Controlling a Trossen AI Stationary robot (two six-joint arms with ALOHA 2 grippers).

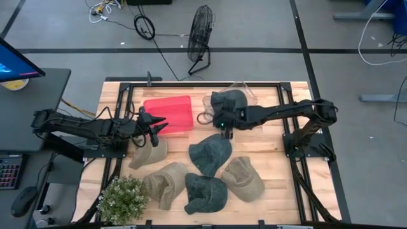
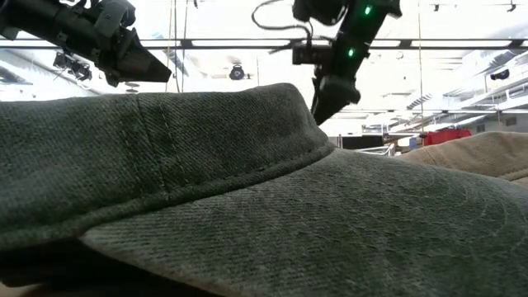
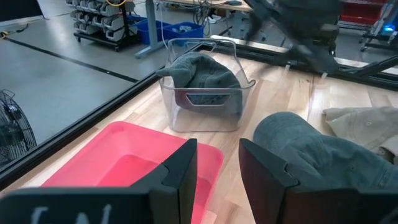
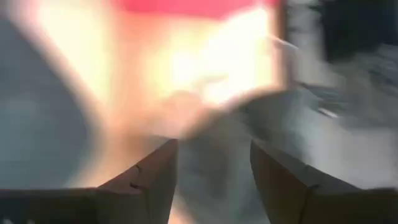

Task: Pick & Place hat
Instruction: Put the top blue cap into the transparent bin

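Several hats lie flat on the wooden table. A dark green hat [image 1: 211,152] sits in the middle, and a tan hat [image 1: 147,152] lies to its left. Nearer the front edge are another tan hat [image 1: 166,184], a dark green one [image 1: 205,194] and a tan one [image 1: 243,178]. One more dark green hat [image 3: 205,71] rests inside the clear bin [image 1: 236,95]. My left gripper [image 1: 156,127] hovers open by the red bin's [image 1: 170,114] near left corner, above the tan hat. My right gripper [image 1: 224,131] hangs open and empty between the clear bin and the middle dark green hat. The right wrist view is blurred.
A potted plant [image 1: 124,197] stands at the table's near left corner. In the low view, a dark green hat [image 2: 247,190] close to the camera hides most of the table. A black frame [image 1: 191,84] edges the table. Bare wood shows on the right side.
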